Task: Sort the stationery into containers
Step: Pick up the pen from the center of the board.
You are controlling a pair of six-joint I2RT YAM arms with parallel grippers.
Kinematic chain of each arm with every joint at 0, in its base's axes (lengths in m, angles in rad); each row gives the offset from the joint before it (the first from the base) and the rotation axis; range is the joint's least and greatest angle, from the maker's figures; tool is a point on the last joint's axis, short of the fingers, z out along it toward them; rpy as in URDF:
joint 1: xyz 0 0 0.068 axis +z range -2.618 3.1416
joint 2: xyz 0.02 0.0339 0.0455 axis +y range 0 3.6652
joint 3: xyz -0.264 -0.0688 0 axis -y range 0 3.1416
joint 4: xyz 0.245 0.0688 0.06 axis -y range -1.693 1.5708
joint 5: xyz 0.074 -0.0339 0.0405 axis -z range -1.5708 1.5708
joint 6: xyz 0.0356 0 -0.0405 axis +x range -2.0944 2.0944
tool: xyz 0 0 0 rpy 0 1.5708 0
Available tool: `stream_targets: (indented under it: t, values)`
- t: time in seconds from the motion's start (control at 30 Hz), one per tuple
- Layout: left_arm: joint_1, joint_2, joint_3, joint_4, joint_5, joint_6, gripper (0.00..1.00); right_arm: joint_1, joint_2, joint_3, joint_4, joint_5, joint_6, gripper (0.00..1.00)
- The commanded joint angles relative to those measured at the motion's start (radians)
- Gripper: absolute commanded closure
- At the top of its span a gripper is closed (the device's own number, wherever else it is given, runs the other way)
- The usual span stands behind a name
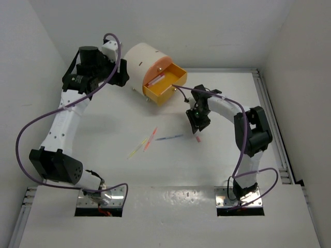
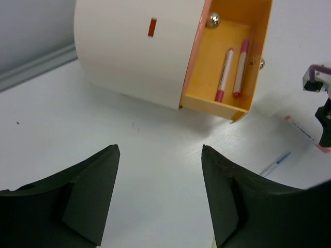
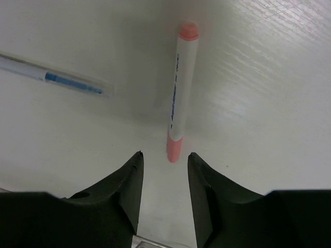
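The cream-white round cabinet [image 1: 140, 61] stands at the back with its yellow-orange drawer [image 1: 158, 96] pulled open. In the left wrist view the drawer [image 2: 204, 67] holds two white pens with pink caps [image 2: 225, 75]. My right gripper [image 1: 197, 123] is open and low over a white pen with pink ends [image 3: 177, 98], whose near end lies just ahead of the gap between my fingertips [image 3: 165, 154]. A thin blue pen [image 1: 169, 138] lies to its left. A pink pen [image 1: 150, 139] and a yellow pen [image 1: 135, 150] lie mid-table. My left gripper [image 2: 160, 147] is open and empty, beside the cabinet.
Purple cables [image 1: 23, 134] loop from both arms. A raised rail [image 1: 269, 103] runs along the table's right edge. White walls close in the back and sides. A second metal knob [image 2: 213, 20] shows above the open drawer.
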Motion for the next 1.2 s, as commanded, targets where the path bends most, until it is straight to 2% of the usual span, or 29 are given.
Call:
stream_targets:
  t: [0.0, 0.4, 0.57, 0.63, 0.83, 0.9, 0.93, 1.07, 1.17]
  values:
    - [0.019, -0.050, -0.013, 0.035, 0.026, -0.040, 0.29, 0.000, 0.031, 0.055, 0.022, 0.020, 0.011, 0.60]
    - [0.061, -0.038, -0.021, 0.049, 0.094, -0.041, 0.29, 0.033, 0.133, 0.099, 0.029, 0.059, 0.000, 0.62]
    - [0.075, -0.044, -0.027, 0.061, 0.129, -0.041, 0.29, 0.033, 0.136, 0.087, 0.040, 0.098, -0.003, 0.66]
    - [0.076, -0.041, -0.027, 0.064, 0.132, -0.040, 0.29, 0.032, 0.139, 0.081, 0.042, 0.102, -0.009, 0.71]
    - [0.078, -0.045, -0.032, 0.066, 0.126, -0.040, 0.29, 0.033, 0.153, 0.066, 0.039, 0.111, -0.018, 0.73]
    - [0.079, -0.044, -0.033, 0.067, 0.130, -0.038, 0.29, 0.035, 0.151, 0.055, 0.042, 0.114, -0.023, 0.76]
    - [0.078, -0.042, -0.033, 0.070, 0.132, -0.037, 0.29, 0.038, 0.153, 0.052, 0.045, 0.115, -0.023, 0.83]
    - [0.082, -0.042, -0.036, 0.080, 0.143, -0.031, 0.29, 0.044, 0.125, 0.029, 0.042, 0.115, -0.023, 1.00]
    - [0.085, -0.042, -0.038, 0.093, 0.149, -0.040, 0.29, 0.052, 0.059, 0.029, 0.017, 0.105, -0.029, 1.00]
